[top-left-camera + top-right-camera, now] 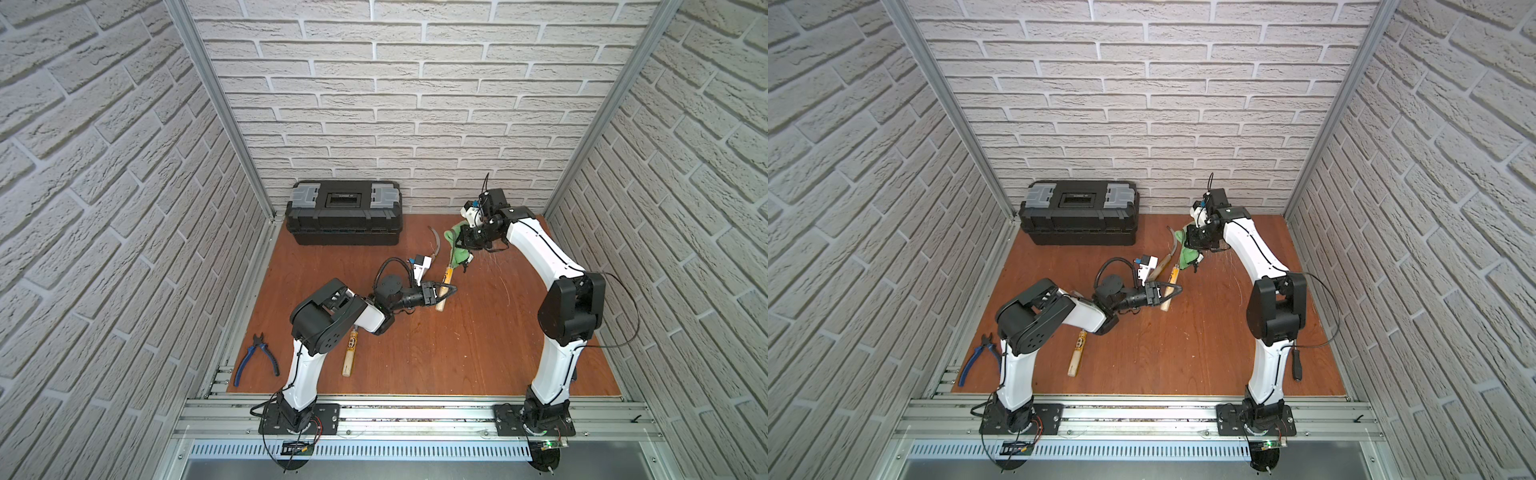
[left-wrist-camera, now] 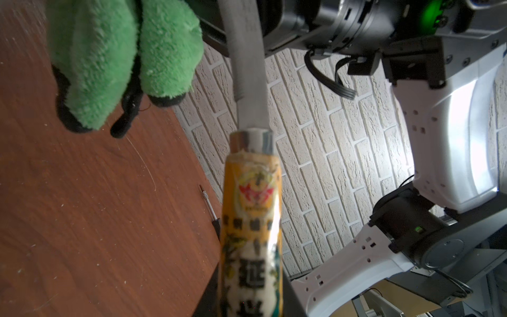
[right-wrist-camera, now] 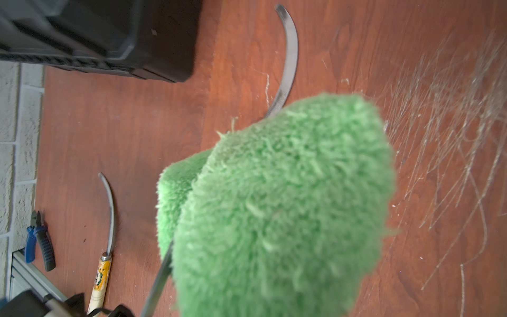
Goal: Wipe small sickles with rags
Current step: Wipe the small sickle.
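Observation:
My left gripper [image 1: 449, 290] is shut on the pale labelled handle [image 2: 251, 233] of a small sickle [image 1: 445, 282], held off the table. Its grey blade [image 2: 247, 68] rises toward the green fluffy rag [image 1: 456, 239]. My right gripper [image 1: 465, 248] is shut on that rag at the back right. In the right wrist view the thin blade [image 3: 159, 282] runs into a fold of the rag [image 3: 288, 205]. A second sickle [image 1: 1172, 245] lies just left of the rag. The third sickle [image 1: 350, 353] lies at the front left, its blade hidden under my left arm in both top views.
A black toolbox [image 1: 344, 212] stands against the back wall at the left. Blue-handled pliers [image 1: 255, 359] lie at the front left edge. A black screwdriver [image 1: 1296, 365] lies by the right arm's base. Pale scratches [image 3: 452, 137] mark the wooden table near the rag.

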Robot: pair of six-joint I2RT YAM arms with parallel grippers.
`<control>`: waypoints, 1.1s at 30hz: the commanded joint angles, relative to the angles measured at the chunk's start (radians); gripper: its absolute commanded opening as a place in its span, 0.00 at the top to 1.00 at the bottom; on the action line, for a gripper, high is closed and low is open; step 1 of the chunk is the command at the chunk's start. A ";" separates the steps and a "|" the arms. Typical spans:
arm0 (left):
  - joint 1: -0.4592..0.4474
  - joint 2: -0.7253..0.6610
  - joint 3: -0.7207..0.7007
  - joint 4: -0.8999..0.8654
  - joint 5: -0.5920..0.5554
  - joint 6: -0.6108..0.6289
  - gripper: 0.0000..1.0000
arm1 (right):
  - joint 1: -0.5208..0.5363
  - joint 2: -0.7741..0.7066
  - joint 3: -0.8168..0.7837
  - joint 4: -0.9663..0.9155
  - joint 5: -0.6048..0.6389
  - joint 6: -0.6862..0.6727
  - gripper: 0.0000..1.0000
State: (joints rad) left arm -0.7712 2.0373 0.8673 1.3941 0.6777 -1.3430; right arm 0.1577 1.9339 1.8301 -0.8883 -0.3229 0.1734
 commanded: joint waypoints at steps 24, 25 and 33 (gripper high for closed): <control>0.132 0.055 0.072 0.009 0.099 -0.085 1.00 | 0.191 -0.341 -0.283 -0.052 0.268 -0.132 0.95; 0.132 0.045 0.064 0.009 0.098 -0.082 1.00 | 0.177 -0.328 -0.277 -0.061 0.277 -0.121 0.95; 0.092 -0.040 -0.021 0.008 0.063 -0.065 1.00 | 0.087 -0.173 -0.200 -0.028 0.259 -0.065 0.96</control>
State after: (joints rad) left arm -0.6758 2.0411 0.8749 1.3804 0.7959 -1.3880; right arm 0.2722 1.7218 1.5929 -0.9165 -0.0528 0.0807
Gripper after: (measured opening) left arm 0.252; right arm 0.174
